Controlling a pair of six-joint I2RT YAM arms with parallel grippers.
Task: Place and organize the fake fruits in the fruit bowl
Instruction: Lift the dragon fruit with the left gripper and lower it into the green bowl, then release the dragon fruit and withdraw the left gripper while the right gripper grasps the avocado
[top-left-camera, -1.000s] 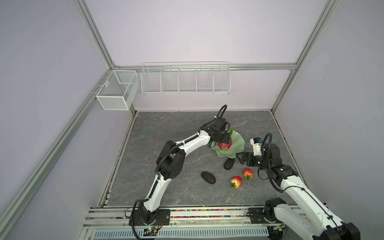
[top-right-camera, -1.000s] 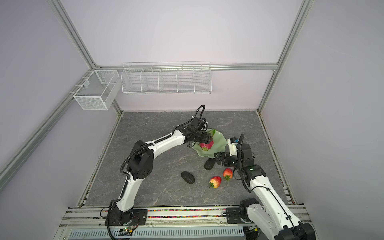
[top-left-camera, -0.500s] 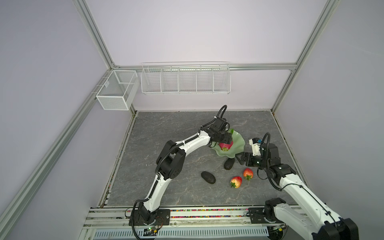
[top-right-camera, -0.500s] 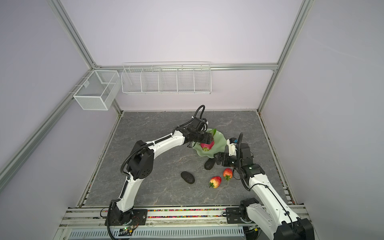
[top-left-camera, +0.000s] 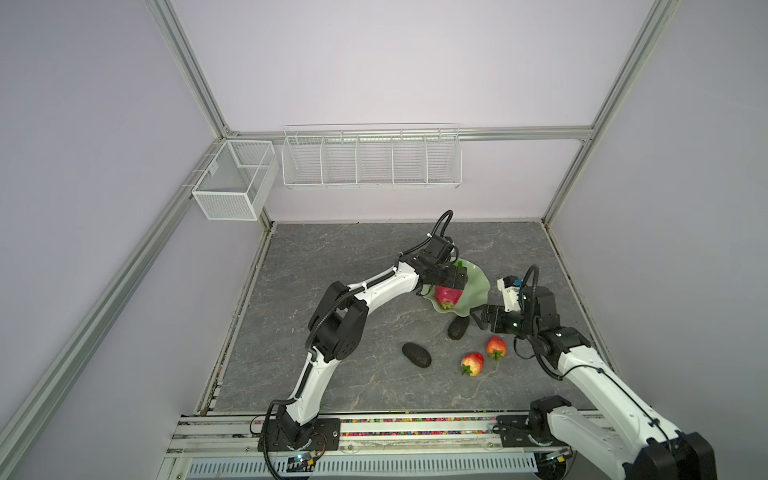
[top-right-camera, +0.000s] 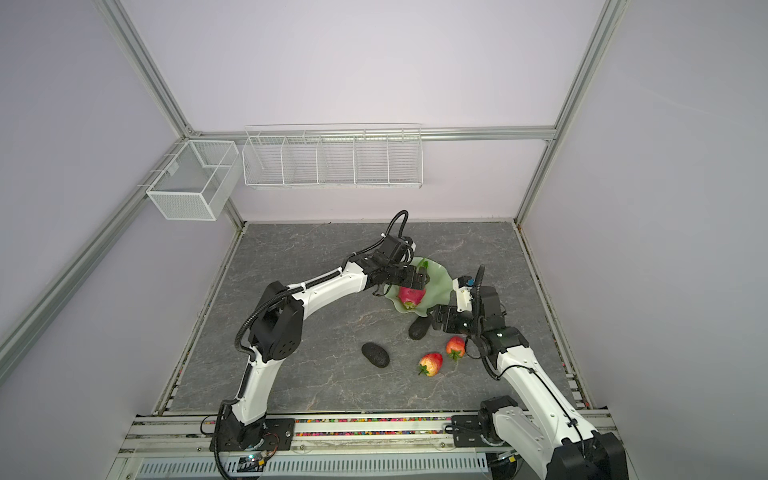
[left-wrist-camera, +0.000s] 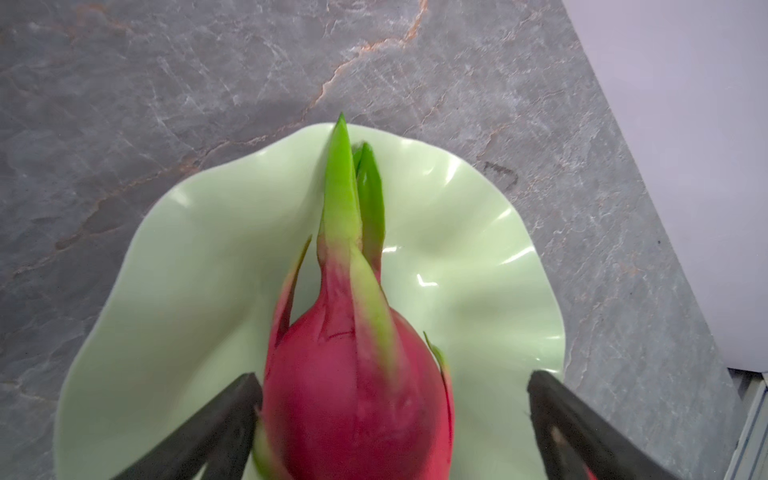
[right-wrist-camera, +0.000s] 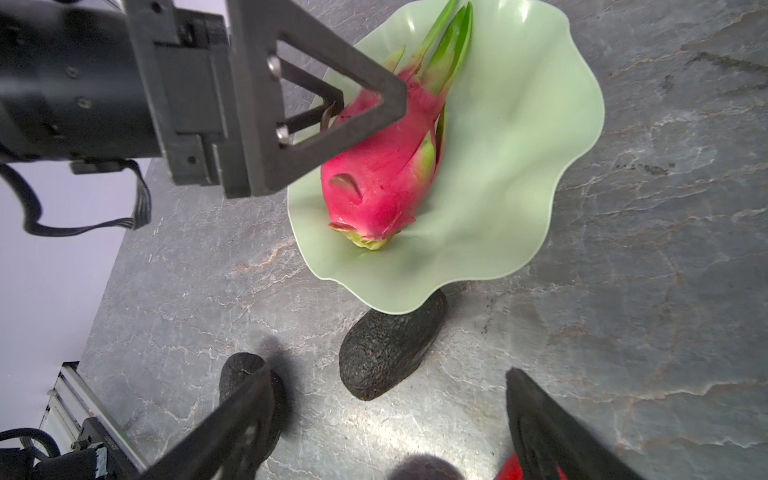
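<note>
One dragon fruit (left-wrist-camera: 353, 415) lies in the fruit bowl (left-wrist-camera: 187, 291) between the parted left gripper (left-wrist-camera: 392, 376); the right gripper (right-wrist-camera: 386, 372), also parted, faces an avocado (right-wrist-camera: 390, 332).

Dragon fruit (top-left-camera: 448, 296) lies in the fruit bowl (top-left-camera: 478, 286), an avocado (top-left-camera: 458, 328) just before it, perhaps touching

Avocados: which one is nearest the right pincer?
The avocado tucked under the fruit bowl's rim, just ahead of the right pincer; the other avocado lies alone, clear of the bowl.
</note>
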